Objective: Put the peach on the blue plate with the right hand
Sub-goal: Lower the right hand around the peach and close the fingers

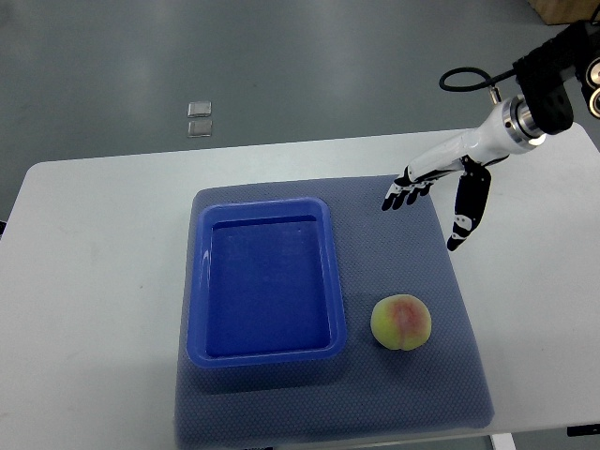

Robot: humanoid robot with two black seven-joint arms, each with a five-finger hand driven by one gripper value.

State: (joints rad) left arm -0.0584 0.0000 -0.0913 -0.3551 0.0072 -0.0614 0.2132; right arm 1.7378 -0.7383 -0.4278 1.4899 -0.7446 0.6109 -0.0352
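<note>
Right hand (441, 192) open above the mat, peach (402, 322) waiting beside the blue plate (266, 281).

The right hand, white-shelled with black fingers (401, 192), hangs released and holding nothing, its fingers spread toward nine o'clock and the thumb (468, 208) drooping toward six; its arm enters from the upper right corner. At about seven o'clock from the hand, well apart from it, the peach rests on the dark blue, finely textured mat (412, 394). The fruit is nearly round, so it shows no clear long axis; its skin is yellow-green with a red blush facing upward. Just beside the peach, at its nine o'clock, stands the blue plate, a glossy rectangular plastic tray with rounded corners and raised walls, long side running twelve to six. The mat lies on a smooth white table (94, 281).
</note>
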